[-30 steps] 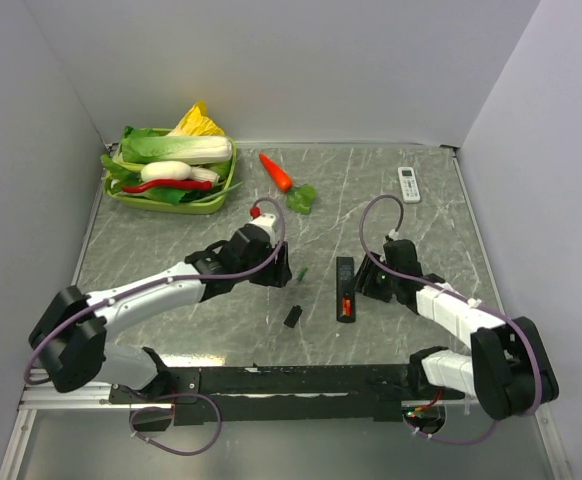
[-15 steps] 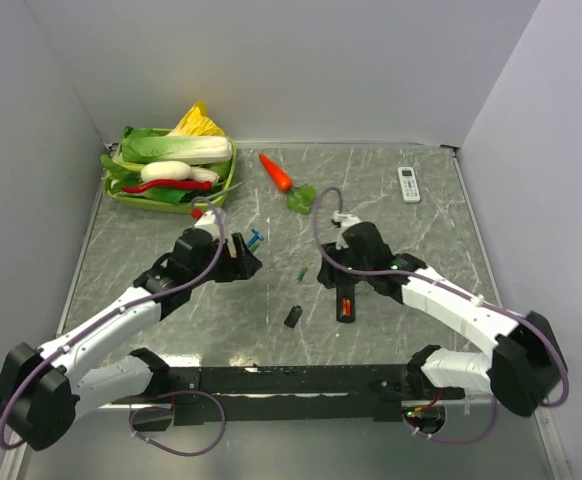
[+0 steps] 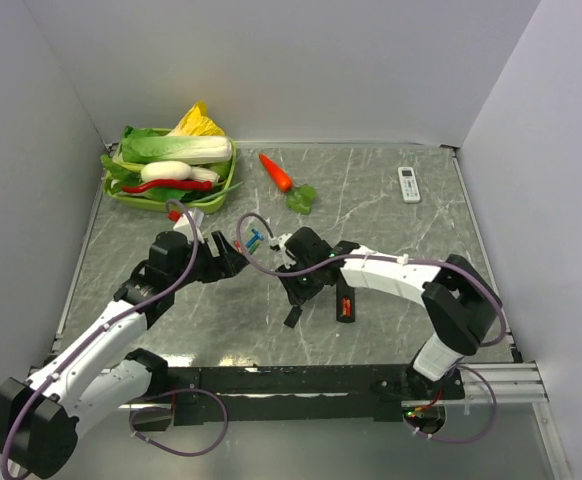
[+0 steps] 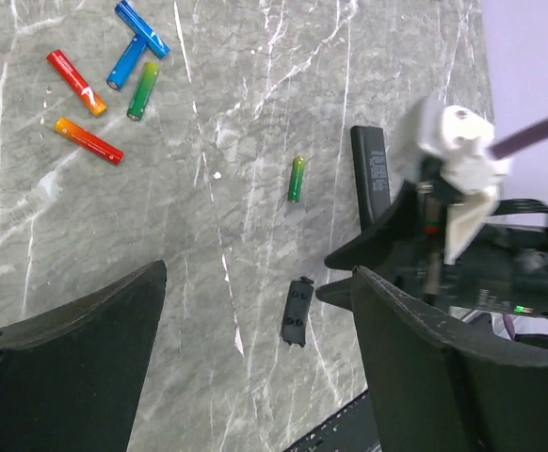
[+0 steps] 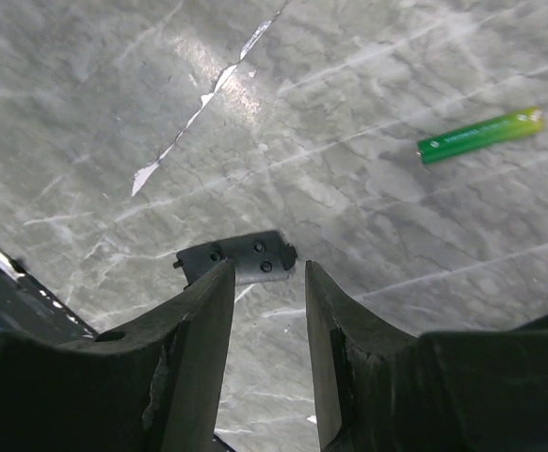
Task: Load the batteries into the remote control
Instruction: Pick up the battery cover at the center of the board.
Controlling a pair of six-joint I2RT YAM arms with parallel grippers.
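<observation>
One black remote (image 4: 373, 174) lies on the desk (image 3: 431, 215). A single green battery (image 5: 479, 136) lies just to the left of the remote, with its long axis roughly parallel to the remote's.

The right pincer (image 5: 266, 282) is the nearer one and hangs over this spot. Its fingers are held apart by a narrow gap and nothing is clamped. From the wrist, the green battery lies off to the upper right. The loose cover (image 5: 236, 259) sits in line with the gap, so a shift toward the battery is judged necessary.

The left pincer (image 4: 260, 282) is spread wide and empty, farther to the left of the remote.

Eight batteries are counted:
- two orange batteries (image 3: 346, 306) in the remote
- the single green one
- five in a cluster (image 4: 76, 83) well left of the remote and beyond it

Also counted are one cover, one white remote (image 3: 409, 184) and one carrot (image 3: 276, 172).
</observation>
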